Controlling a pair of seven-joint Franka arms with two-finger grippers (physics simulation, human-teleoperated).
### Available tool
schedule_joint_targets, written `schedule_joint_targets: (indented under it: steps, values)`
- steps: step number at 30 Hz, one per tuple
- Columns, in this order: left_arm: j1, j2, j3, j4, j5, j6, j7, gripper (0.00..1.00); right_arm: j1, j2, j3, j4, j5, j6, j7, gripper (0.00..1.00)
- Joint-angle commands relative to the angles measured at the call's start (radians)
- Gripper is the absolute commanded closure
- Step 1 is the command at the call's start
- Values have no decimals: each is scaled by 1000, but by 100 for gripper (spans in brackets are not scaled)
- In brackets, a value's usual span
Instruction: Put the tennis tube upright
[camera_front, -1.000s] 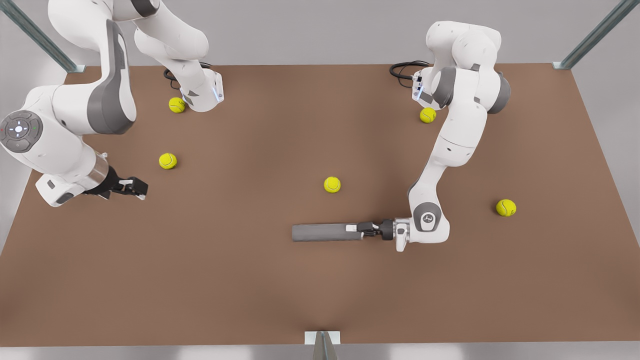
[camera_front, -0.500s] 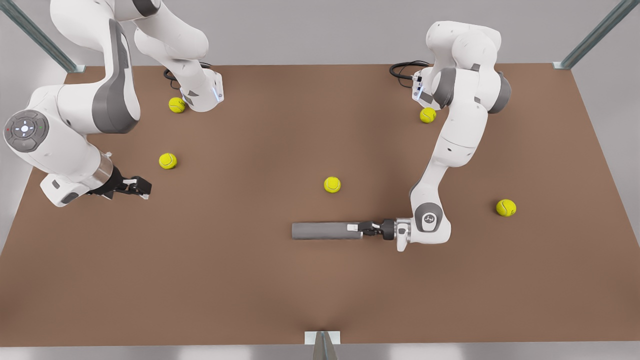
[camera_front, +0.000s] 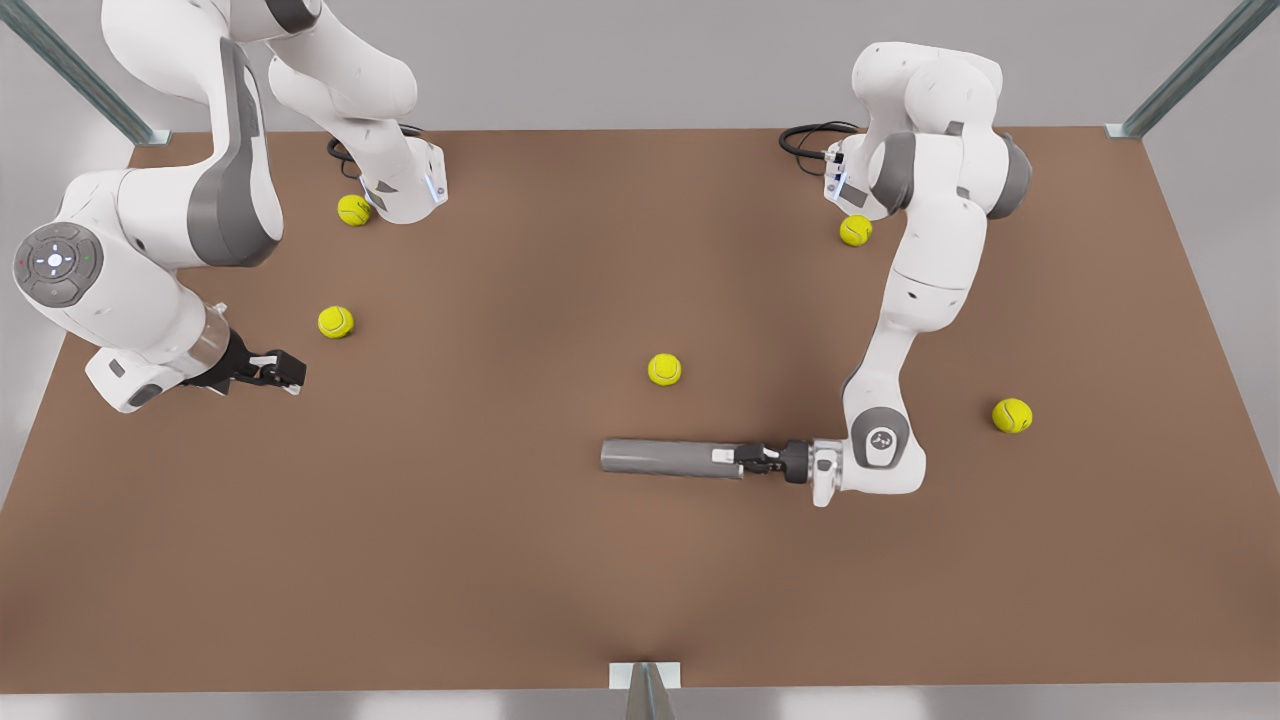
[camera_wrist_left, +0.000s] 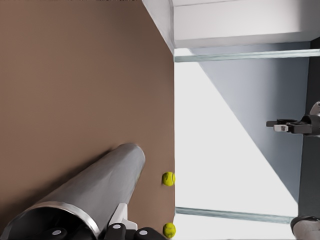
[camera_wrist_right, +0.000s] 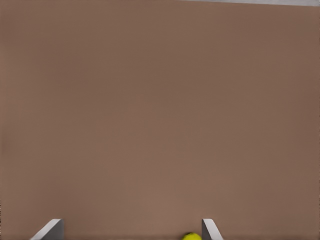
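Note:
The tennis tube (camera_front: 665, 457) is a grey cylinder lying on its side on the brown table (camera_front: 450, 560), right of centre in the front view. My left gripper (camera_front: 742, 460) is shut on the tube's silvery-rimmed end, on the front view's right side of it. In the left wrist view the tube (camera_wrist_left: 95, 190) runs away from that gripper (camera_wrist_left: 116, 231), its rim close to the camera. My right gripper (camera_front: 285, 372) hangs open over the table at the front view's left, far from the tube; its spread fingertips (camera_wrist_right: 50, 230) frame table and the top of a tennis ball.
Several yellow tennis balls lie around: one (camera_front: 664, 369) just behind the tube, one (camera_front: 1012, 415) at the front view's right, one (camera_front: 335, 321) near the right gripper, and two by the arm bases (camera_front: 353, 210) (camera_front: 855, 230). The table edge (camera_wrist_left: 174, 150) lies beyond the tube's far end.
The left gripper has pulled the tube a little toward the front view's right, and its arm shifted with it. The right gripper drifted slightly rightward.

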Motion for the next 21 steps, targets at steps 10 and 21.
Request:
schedule_joint_targets:
  steps: [10, 21]
  values:
    - [-1, -65, 49, 0, 47, -2, -60, 79, -2, 0, -1, 0, -9, 2, 3, 0]
    - [-8, -166, 140, 0, 191, 1, -136, 79, -1, 1, -1, 2, -8, 3, 0, 0]
